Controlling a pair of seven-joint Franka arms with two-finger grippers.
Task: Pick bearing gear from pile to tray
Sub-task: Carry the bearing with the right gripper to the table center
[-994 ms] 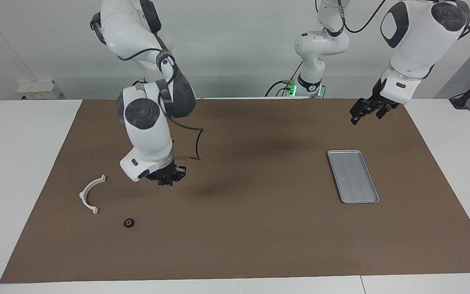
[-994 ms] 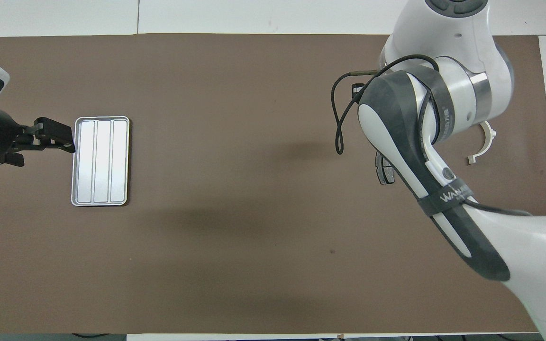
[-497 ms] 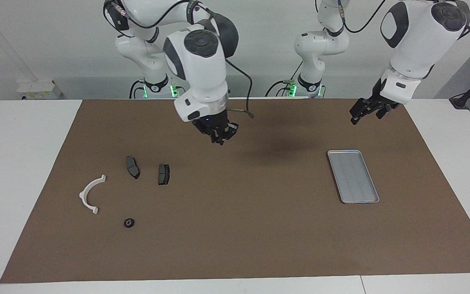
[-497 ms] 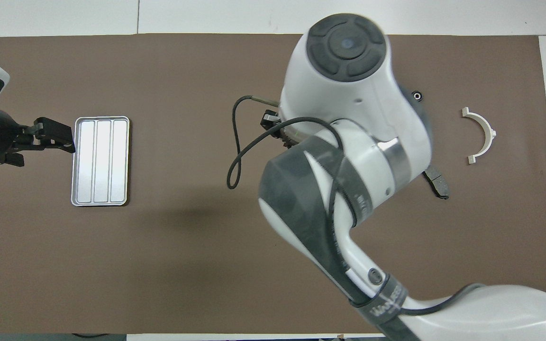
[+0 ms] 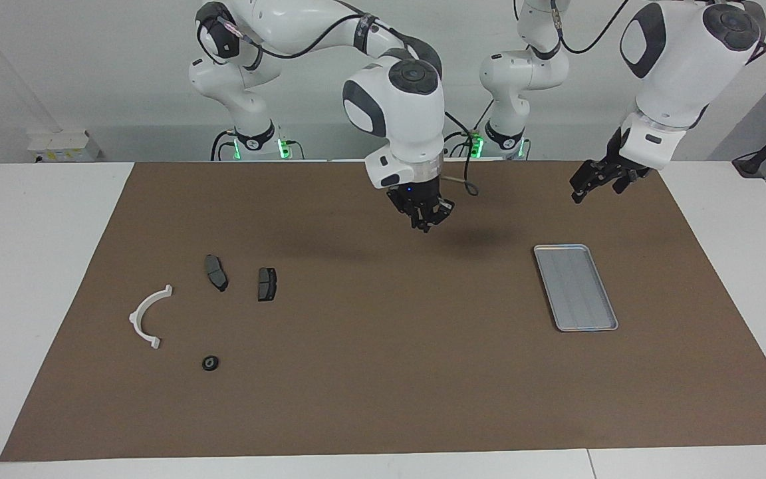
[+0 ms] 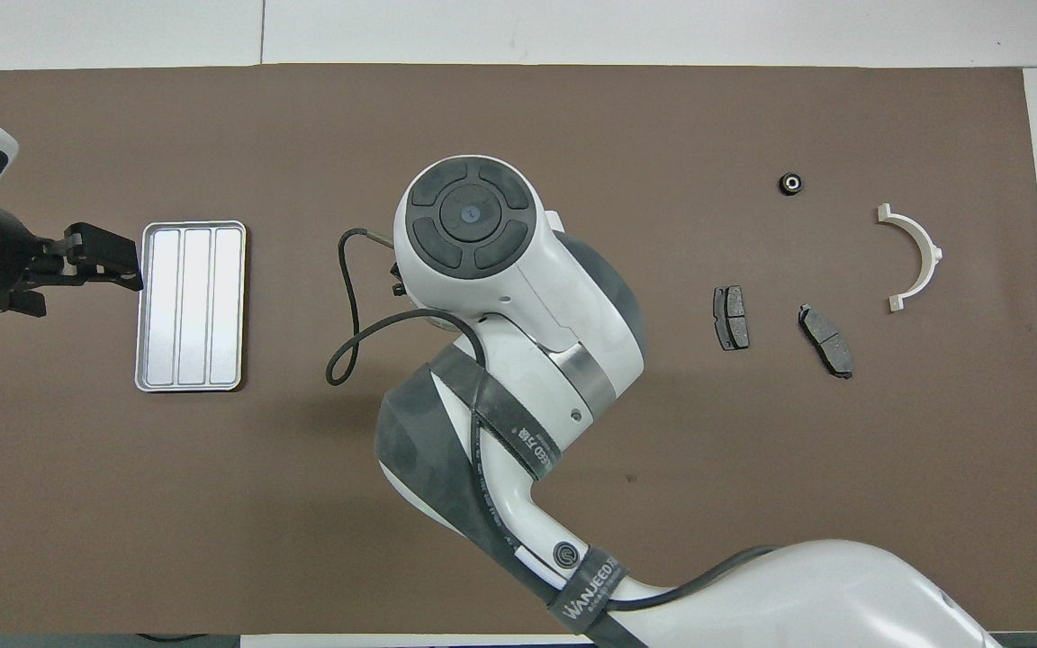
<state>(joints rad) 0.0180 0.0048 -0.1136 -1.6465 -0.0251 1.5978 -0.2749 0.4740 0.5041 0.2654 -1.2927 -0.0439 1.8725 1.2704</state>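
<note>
Swinging away from the pile, the right arm had moved toward the middle of the brown mat (image 5: 383, 372). A second before, it was bent low over the small parts. Now its elbow was high, its wrist pointed down, and the right gripper (image 5: 426, 223) hung in the air over bare mat, between the pile and the tray (image 5: 576, 287). Its fingertips were a little apart. I could not tell if a tiny part was pinched between them. From above, the arm's own round wrist covered the gripper.

At the right arm's end of the table lay the pile. The white curved bracket (image 5: 149, 316) was flat on the mat. Two dark plates (image 5: 216, 272) lay close together, nearer to the robots than the bracket. The arm had hidden them a second before, and now both showed. One small black round piece (image 5: 210, 363) lay farther from the robots than the bracket, in the same spot as before.

The tray sat flat on the mat toward the left arm's end and had not moved. The left arm waited, and only its wrist and hand showed from above. The left gripper (image 5: 589, 183) hung over the mat beside the tray with its fingers spread and nothing in them, just as before.
</note>
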